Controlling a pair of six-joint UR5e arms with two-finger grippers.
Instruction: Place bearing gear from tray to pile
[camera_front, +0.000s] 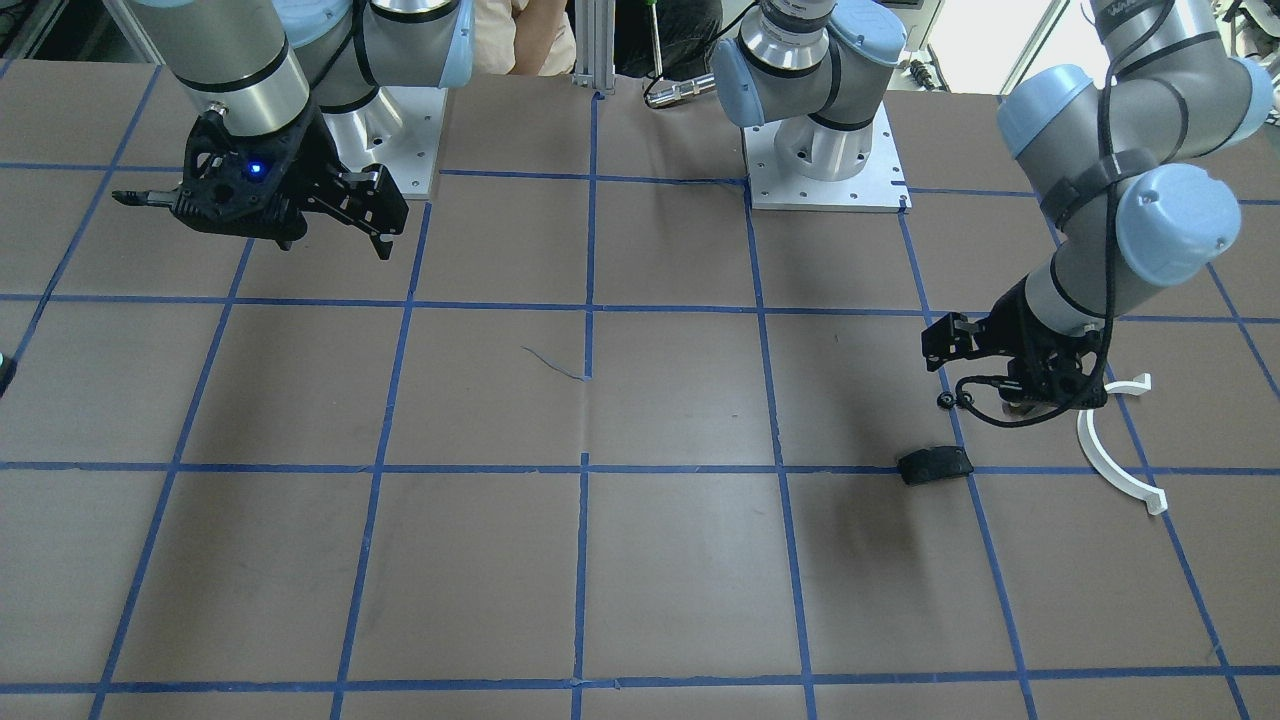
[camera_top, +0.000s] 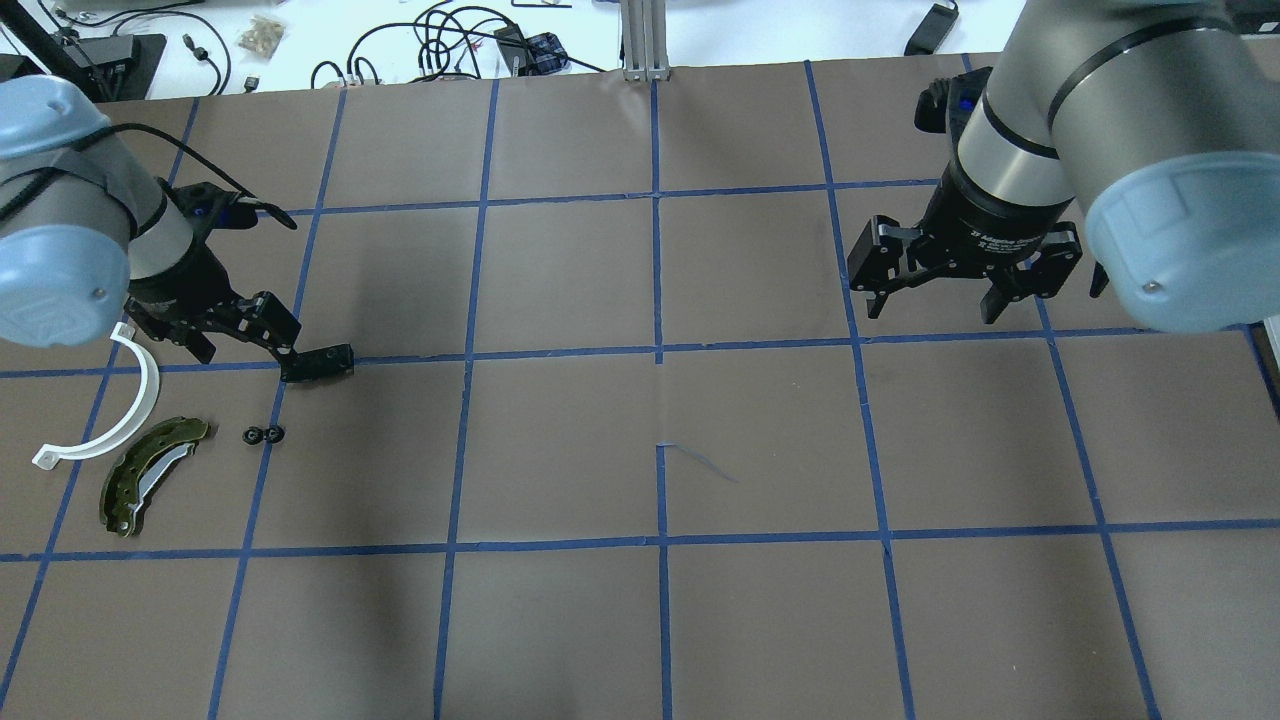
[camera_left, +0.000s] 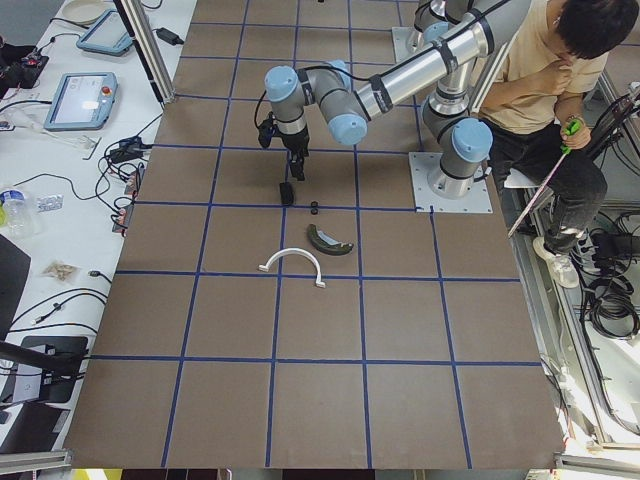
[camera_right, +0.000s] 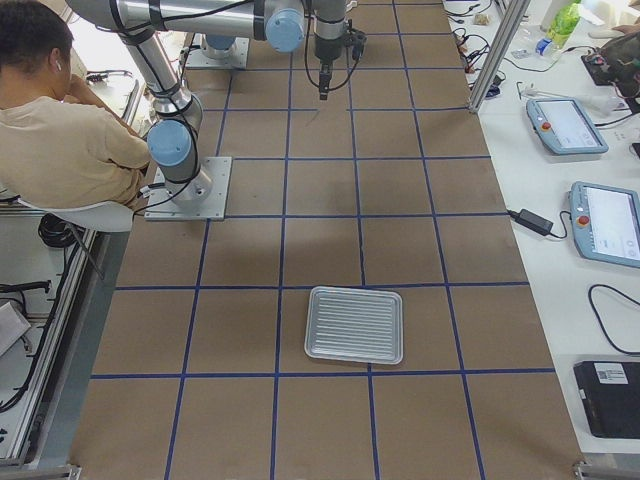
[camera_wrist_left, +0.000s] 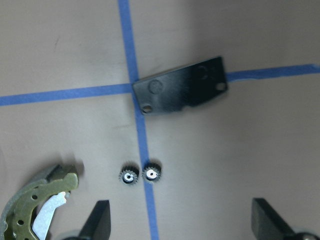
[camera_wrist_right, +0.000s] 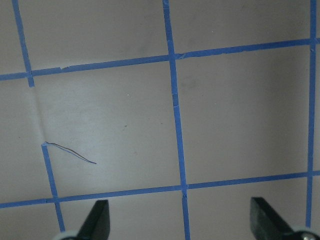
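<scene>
Two small black bearing gears (camera_wrist_left: 139, 175) lie side by side on the table, also seen from overhead (camera_top: 264, 434). They sit within the pile: an olive-green brake shoe (camera_top: 150, 472), a white half-ring (camera_top: 115, 410) and a flat black pad (camera_top: 318, 362). My left gripper (camera_wrist_left: 182, 225) is open and empty, above the table just beside the gears; it also shows in the overhead view (camera_top: 240, 348). My right gripper (camera_top: 935, 300) is open and empty, hanging over bare table far from the pile. The ribbed metal tray (camera_right: 355, 324) shows only in the right side view and is empty.
A person (camera_left: 545, 80) sits beside the robot bases. Blue tape lines grid the brown table (camera_top: 660, 450). Cables and devices lie along the far edge (camera_top: 450, 40).
</scene>
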